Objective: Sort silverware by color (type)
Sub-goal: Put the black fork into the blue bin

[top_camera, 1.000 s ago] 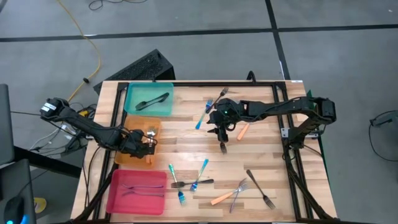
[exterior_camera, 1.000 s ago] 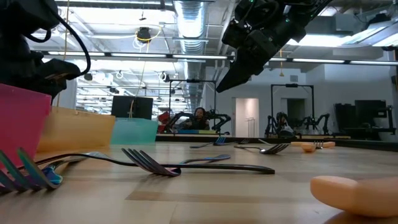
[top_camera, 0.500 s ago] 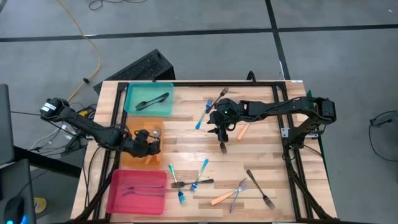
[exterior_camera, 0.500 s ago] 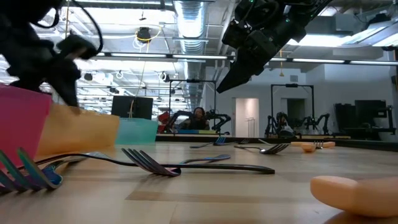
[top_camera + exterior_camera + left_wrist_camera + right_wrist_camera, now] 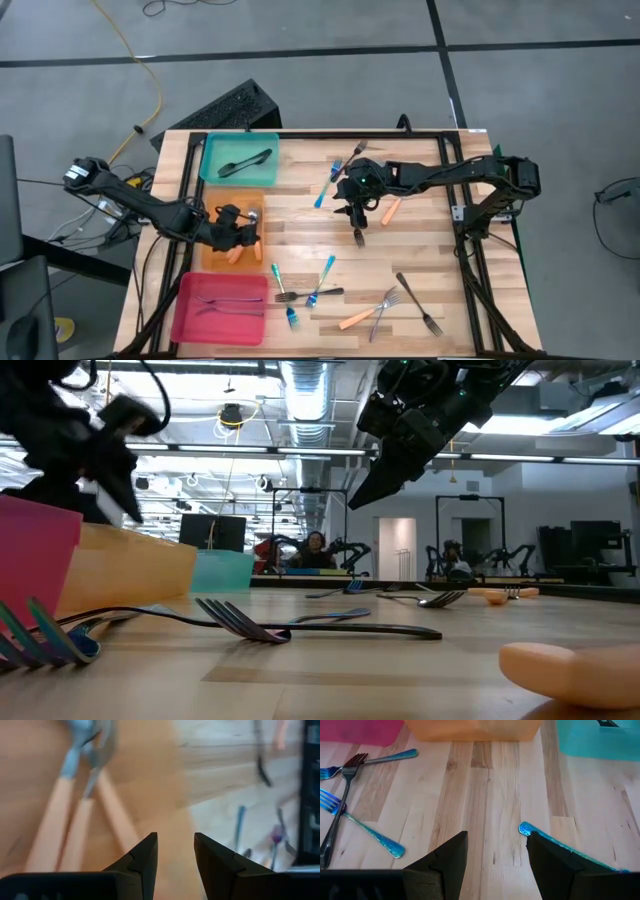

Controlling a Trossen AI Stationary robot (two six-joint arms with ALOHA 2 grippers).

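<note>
Left hand point(image 5: 243, 226), open and empty, has swung across the orange tray point(image 5: 212, 255), where orange forks point(image 5: 240, 249) lie sorted; right hand point(image 5: 358, 226) hovers open mid-bench.

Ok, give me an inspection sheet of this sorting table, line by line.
Surface: wooden table, black frame around it.
Job's things: orange-handled forks in the orange tray; dark utensils in the teal tray; forks in the pink tray; blue, orange and dark forks loose on the wood.
Clutter: nothing seen.
Claws: left claw open over the orange tray, empty; right claw open above mid-table, empty.
Cables: yellow cable on the floor.
Surroundings: grey floor; other robot rigs and seated people behind.
</note>
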